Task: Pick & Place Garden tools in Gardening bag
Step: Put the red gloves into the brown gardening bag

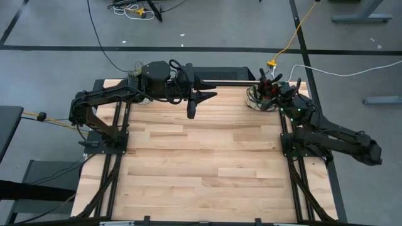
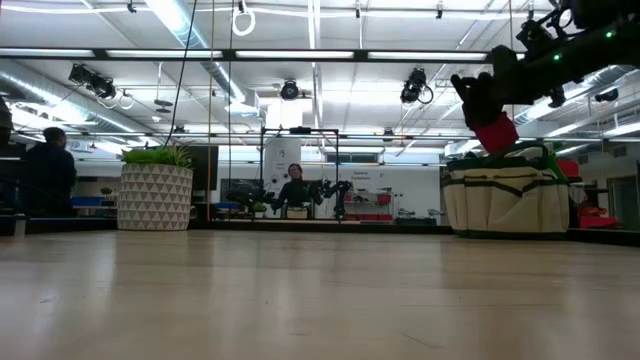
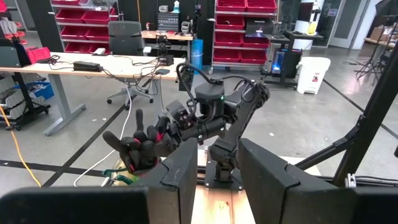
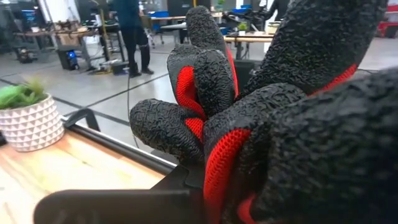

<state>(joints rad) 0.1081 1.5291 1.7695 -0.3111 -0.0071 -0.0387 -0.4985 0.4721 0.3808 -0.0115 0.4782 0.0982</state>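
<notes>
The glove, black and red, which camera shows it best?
The right wrist view: the glove fills the picture, so its bumpy black fingers and red parts show. The left wrist view shows it whole but farther off; the low view shows it above the bag; from above it is tiny.

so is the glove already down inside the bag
No, the right gripper holds the glove in the air just above the gardening bag.
</notes>
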